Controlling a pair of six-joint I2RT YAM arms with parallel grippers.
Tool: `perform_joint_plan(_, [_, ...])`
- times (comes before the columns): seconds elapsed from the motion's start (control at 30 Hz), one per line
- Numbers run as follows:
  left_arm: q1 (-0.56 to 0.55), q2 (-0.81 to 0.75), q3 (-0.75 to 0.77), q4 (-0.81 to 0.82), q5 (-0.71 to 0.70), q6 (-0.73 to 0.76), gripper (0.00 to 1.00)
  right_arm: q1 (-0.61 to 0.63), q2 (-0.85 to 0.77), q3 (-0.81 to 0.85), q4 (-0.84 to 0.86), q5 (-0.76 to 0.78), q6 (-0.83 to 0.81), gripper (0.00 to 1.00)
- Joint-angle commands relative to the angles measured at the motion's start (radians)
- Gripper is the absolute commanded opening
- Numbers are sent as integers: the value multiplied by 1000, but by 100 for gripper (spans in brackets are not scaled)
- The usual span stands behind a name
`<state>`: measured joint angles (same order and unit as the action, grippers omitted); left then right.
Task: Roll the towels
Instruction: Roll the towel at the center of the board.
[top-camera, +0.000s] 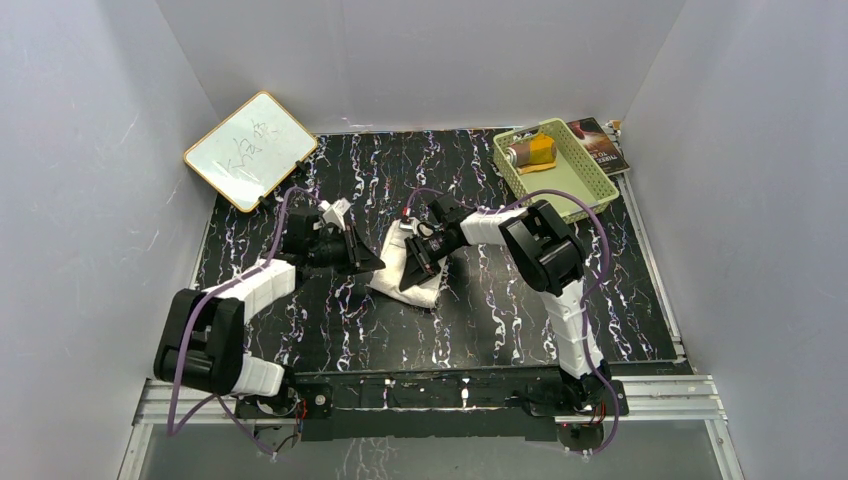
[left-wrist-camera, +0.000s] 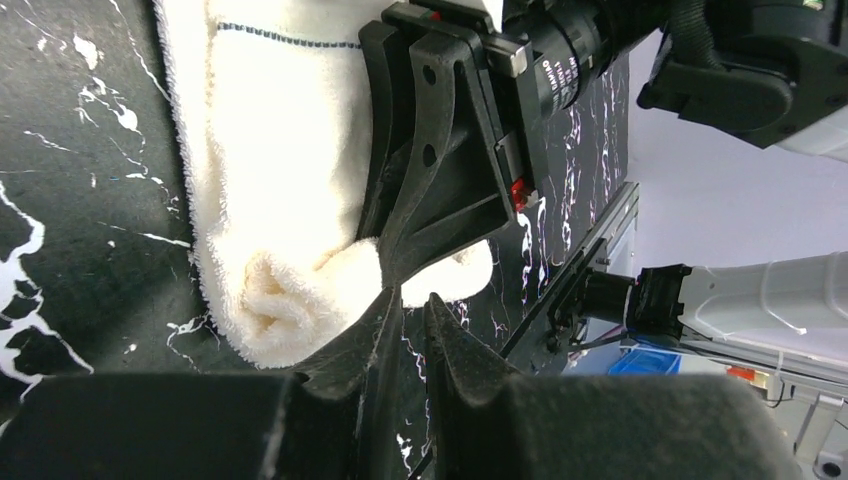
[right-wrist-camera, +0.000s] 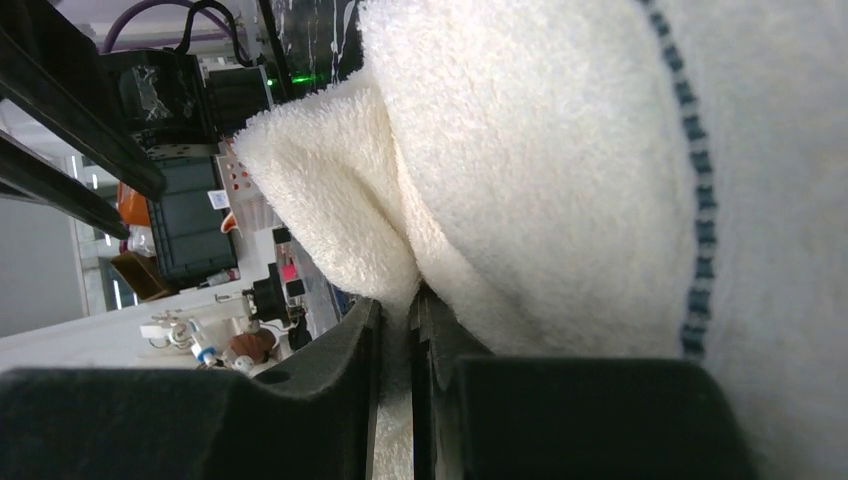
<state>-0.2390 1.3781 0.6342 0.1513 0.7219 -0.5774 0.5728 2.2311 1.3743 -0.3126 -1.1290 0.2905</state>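
At centre, right gripper (right-wrist-camera: 398, 305) pinches the cream-white terry towel (right-wrist-camera: 560, 150) mid-roll; left gripper (left-wrist-camera: 412, 298) near-closed, grip unclear; next, likely another turn.

left arm (top-camera: 215, 330) / right arm (top-camera: 545, 250): same build tbh, chunky black joints, white segmented link covers | purple cable (top-camera: 283, 215) running along each | left claw (left-wrist-camera: 410, 300), right claw (right-wrist-camera: 395, 310): matte black fingers, triangular frame with round holes, tiny red bit
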Motion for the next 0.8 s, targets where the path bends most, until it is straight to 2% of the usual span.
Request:
perform_joint_plan(0.0, [-21,52,-26,113,50,-51,13,-10,40,23,24,146,38,0])
perform_joint_plan(0.27, [-48,187,-54,241,22,-77,10,-12,44,15,-14,226,35,0])
perform_joint_plan(0.5, [-48,261,-25,203,-110,-7,8,-11,12,18,-55,301,-1,2])
perform_joint_plan(0.6, [-48,278,-19,179,-145,23,8,-9,-42,13,-62,374,-33,23])
perform_joint_plan(0.67, [-48,289,-23,174,-154,38,7,-4,-81,12,-71,419,-55,41])
perform_joint_plan(0.7, [-48,297,-28,176,-157,44,7,-2,-95,19,-82,440,-67,45])
perform_joint_plan(0.77, [-48,313,-36,185,-156,53,6,6,-123,35,-103,501,-84,47])
